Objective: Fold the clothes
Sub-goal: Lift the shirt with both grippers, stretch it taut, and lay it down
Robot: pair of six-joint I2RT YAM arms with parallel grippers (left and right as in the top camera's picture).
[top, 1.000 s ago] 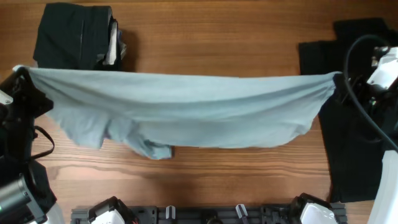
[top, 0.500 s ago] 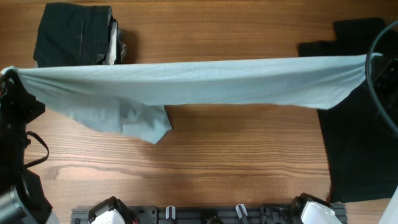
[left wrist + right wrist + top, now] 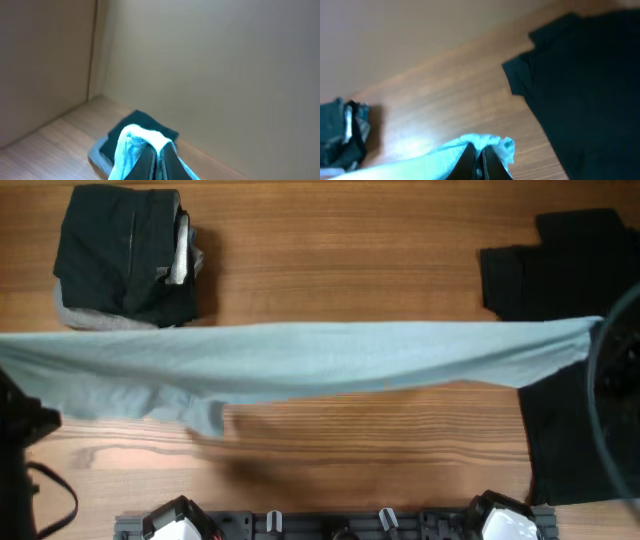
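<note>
Left pincer and right pincer are clenched on opposite ends of the shirt; it is stretched across mid-frame, presumably for flattening before folding.

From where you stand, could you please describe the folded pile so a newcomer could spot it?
On the wooden table, look to the upper left corner of the overhead view, beyond the stretched pale blue shirt. The folded pile sits there: a compact black stack over grey, unlike the black shirt spread flat at right.
</note>
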